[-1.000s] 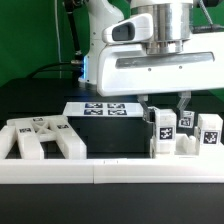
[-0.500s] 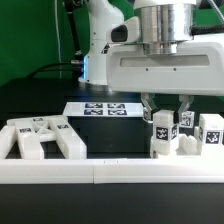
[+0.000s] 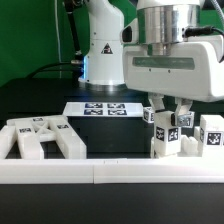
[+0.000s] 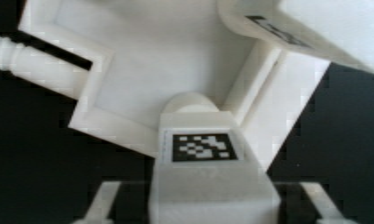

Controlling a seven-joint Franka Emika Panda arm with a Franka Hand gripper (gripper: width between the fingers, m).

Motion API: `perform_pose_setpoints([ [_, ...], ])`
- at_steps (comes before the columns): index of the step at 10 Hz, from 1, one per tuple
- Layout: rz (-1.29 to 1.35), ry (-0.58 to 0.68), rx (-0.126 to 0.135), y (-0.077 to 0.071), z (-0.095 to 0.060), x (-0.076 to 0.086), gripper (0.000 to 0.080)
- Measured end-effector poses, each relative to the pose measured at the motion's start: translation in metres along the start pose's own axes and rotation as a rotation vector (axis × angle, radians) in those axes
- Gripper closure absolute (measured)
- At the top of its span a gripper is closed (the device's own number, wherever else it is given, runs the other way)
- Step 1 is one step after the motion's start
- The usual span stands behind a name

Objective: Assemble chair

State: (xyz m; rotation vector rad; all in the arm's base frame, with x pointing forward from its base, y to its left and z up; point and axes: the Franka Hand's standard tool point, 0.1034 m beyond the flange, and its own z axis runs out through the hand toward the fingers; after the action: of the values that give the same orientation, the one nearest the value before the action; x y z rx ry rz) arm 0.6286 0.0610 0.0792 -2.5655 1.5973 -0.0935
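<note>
The chair is in loose white parts. A white square post with a black-and-white tag stands at the exterior view's right, just behind the front rail. My gripper comes down over it from above and is shut on its top, one finger on each side. In the wrist view the tagged post fills the space between the jaws of the gripper, and a larger white slab part lies beyond it. Another tagged block stands right of the held post. More chair parts lie at the left.
A long plain white rail runs along the front of the table. The marker board lies flat at the middle back. The arm's white base rises behind it, against a green backdrop.
The hand has turned about its vertical axis and shifted slightly right. The post's tagged top has turned and tilted a little with it. The other parts lie as before.
</note>
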Motion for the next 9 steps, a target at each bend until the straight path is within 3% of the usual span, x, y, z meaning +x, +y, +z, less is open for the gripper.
perform_pose_setpoints([
  [1,-0.024,0.0,0.0,0.0,0.0001,-0.0003,0.0504],
  [2,-0.062,0.0,0.0,0.0,0.0001,-0.0002,0.03],
  [3,-0.123,0.0,0.0,0.0004,-0.0002,0.0009,0.03],
  [4,-0.223,0.003,-0.001,0.0009,-0.0003,0.0026,0.0182],
  [9,-0.758,0.004,-0.003,0.0024,-0.0006,0.0067,0.0151],
])
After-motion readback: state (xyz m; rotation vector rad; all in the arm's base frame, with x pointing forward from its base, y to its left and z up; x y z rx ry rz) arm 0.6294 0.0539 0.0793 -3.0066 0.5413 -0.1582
